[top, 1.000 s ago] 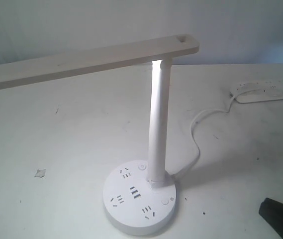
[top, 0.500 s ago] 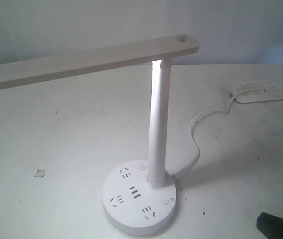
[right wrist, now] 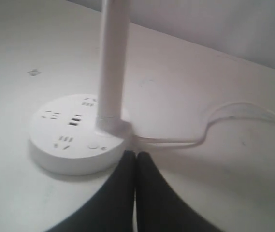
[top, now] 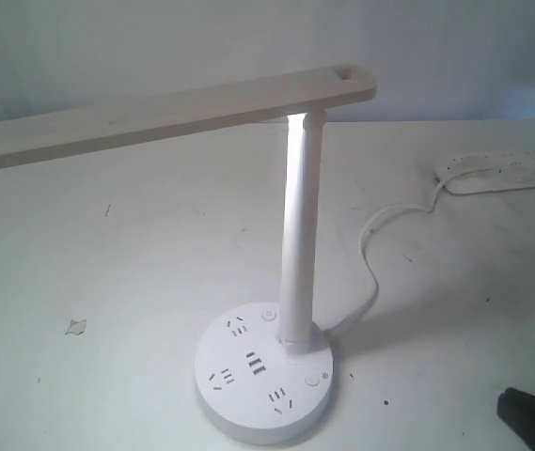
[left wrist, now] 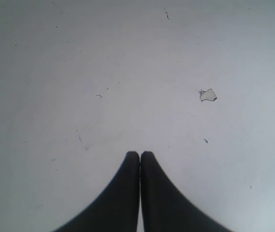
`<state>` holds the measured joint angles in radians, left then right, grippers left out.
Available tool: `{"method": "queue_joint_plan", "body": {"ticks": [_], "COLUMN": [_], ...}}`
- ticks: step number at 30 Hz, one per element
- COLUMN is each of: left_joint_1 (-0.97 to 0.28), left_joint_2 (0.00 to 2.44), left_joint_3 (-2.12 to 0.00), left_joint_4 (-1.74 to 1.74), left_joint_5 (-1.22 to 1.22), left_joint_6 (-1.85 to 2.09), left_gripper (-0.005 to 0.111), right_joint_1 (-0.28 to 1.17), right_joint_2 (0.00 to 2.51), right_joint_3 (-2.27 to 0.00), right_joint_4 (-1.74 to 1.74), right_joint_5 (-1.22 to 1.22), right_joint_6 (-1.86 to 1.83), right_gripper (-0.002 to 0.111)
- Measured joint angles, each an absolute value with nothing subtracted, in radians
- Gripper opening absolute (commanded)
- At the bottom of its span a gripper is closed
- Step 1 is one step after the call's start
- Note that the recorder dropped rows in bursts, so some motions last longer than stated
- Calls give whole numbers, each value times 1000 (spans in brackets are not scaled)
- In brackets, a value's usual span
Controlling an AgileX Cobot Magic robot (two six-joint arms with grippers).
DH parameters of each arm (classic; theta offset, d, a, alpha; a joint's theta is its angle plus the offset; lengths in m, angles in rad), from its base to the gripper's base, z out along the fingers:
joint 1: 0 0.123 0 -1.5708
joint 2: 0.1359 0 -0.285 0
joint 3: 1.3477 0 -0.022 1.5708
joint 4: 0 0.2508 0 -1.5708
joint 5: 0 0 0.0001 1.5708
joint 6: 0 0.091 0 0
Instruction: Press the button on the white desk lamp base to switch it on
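Claw on right arm (right wrist: 136,155), tips together, near desk lamp base (right wrist: 74,164)

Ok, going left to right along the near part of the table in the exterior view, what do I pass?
small scrap → lamp base → cord → right gripper

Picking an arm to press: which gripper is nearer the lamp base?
Right. The right gripper points at the lamp base, apart from it; the left gripper faces only table, base out of view.
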<state>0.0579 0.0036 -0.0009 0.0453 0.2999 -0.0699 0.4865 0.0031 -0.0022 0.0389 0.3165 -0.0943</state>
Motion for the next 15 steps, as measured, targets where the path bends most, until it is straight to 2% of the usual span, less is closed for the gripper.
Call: {"method": "queue_joint_plan", "body": {"ticks": [3, 11, 15], "left_joint_1": [58, 58, 58], "left_joint_2": [4, 4, 4], "left_joint_3": [-1, -1, -1], "left_joint_4": [45, 45, 45], "left_joint_5": [300, 300, 300], "left_joint_6": [-70, -70, -70], "left_gripper": [0, 0, 0], "right_joint_1": [347, -145, -252], "right_joint_2": [3, 3, 3], "right_joint_3": [-2, -2, -2], "right_joint_4": [39, 39, 39], "right_joint_5": [319, 319, 320], "right_joint_6": [-92, -91, -91], "right_gripper": [0, 0, 0]}}
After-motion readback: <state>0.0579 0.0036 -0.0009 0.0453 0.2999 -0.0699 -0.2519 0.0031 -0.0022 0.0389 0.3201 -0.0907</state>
